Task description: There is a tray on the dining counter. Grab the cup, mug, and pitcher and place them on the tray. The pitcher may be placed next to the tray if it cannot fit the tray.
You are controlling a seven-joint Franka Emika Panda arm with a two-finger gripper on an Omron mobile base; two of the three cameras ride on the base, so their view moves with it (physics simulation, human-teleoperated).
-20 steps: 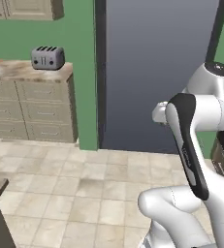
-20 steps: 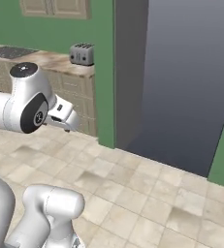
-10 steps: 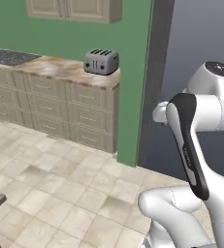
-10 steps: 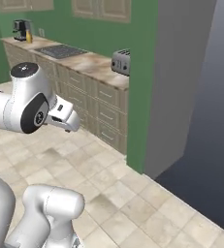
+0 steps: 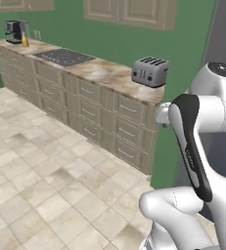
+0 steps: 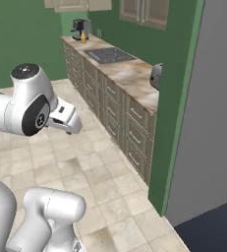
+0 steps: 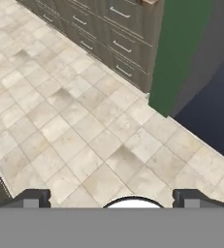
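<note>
None of the cup, mug, pitcher or tray is seen, so the empty jaws of the gripper (image 7: 108, 197) are carried spread above the beige tiled floor (image 7: 84, 126), likely ready for a first pick.

A brushed-metal toaster (image 5: 150, 71) sits on a glossy marbled stone counter (image 5: 100, 68) above cream drawers with a painted-wood look. Below the counter, the floor (image 5: 46, 176) is matt beige stone tile.
</note>
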